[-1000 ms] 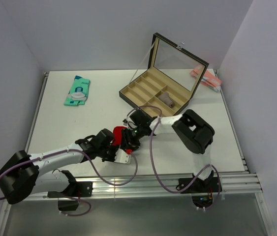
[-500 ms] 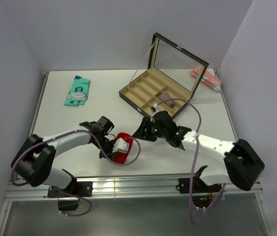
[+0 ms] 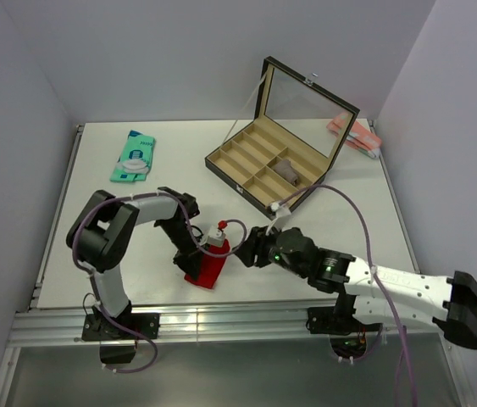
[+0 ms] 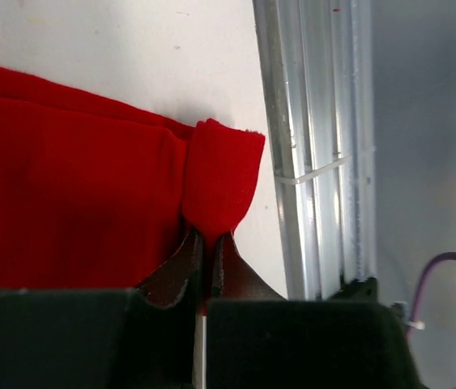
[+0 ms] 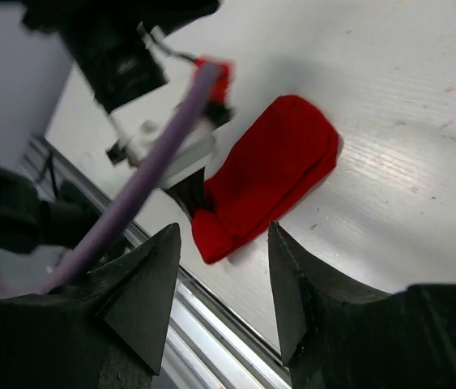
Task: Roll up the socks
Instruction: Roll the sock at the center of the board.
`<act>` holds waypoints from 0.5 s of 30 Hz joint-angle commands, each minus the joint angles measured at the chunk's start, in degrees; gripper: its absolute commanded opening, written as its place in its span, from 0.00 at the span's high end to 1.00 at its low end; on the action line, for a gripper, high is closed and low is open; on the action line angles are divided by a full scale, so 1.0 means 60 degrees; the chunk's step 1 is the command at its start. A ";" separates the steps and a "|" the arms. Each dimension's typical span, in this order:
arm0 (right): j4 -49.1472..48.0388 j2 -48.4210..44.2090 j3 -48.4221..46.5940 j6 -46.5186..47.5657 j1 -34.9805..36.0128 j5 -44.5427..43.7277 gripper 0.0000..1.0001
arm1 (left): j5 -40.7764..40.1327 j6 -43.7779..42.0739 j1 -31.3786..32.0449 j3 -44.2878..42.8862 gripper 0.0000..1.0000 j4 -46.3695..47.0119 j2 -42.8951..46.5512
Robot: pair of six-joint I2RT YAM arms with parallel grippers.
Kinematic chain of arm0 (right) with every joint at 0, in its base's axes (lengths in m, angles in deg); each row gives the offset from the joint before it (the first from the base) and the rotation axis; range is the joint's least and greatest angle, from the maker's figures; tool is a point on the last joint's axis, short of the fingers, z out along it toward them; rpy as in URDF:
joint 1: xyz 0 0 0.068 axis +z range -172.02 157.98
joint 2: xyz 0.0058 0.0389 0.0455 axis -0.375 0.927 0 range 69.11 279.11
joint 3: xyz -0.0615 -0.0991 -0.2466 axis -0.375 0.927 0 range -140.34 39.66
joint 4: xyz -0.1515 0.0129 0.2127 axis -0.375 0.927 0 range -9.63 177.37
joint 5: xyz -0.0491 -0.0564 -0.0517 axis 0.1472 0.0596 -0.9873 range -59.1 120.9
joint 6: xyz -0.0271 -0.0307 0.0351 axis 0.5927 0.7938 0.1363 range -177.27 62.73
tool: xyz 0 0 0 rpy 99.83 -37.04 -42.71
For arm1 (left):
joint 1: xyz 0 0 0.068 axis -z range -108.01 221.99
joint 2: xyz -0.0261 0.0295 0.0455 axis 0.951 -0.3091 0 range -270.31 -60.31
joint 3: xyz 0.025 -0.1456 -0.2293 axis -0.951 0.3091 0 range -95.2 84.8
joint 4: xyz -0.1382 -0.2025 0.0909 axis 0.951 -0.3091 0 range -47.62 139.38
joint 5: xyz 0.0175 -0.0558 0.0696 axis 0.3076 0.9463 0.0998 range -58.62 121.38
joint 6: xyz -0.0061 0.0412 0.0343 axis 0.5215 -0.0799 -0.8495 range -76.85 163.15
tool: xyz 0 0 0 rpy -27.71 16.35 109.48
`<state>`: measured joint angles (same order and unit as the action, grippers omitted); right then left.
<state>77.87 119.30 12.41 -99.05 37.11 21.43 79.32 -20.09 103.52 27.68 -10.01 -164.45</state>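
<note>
Pinching the red socks [image 3: 210,268] with the left gripper [image 4: 207,243]; holding the right gripper [image 3: 250,253] open, empty, at three o'clock.

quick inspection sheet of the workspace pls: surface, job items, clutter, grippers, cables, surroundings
surface: white table, no spills seen
job's things: red socks lying flat near the front edge, not rolled
clutter: teal sock far left; open compartment box at the back; pink bundle far right
grippers: left gripper shut on a folded end of the red socks; right gripper open, holding nothing, apart from the socks
cables: purple cable looping by the left gripper, close to the socks
surroundings: metal rails along the front; plain walls
</note>
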 commanded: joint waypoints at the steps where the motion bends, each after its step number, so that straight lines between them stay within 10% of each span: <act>1: 0.0094 0.0889 -0.0921 0.1454 0.1286 -0.1583 0.45 | -0.0154 -0.0461 -0.0186 -0.0425 1.00 -0.0749 -0.0879; 15: 0.0226 0.6178 -0.3910 0.3872 0.3972 -0.2801 0.46 | -0.0285 -0.0065 -0.0552 -0.1568 1.00 -0.1205 -0.2800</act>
<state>78.44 152.40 -6.82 -79.99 59.86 8.27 83.58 -19.39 100.16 18.89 -22.45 -179.33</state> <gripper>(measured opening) 0.543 0.044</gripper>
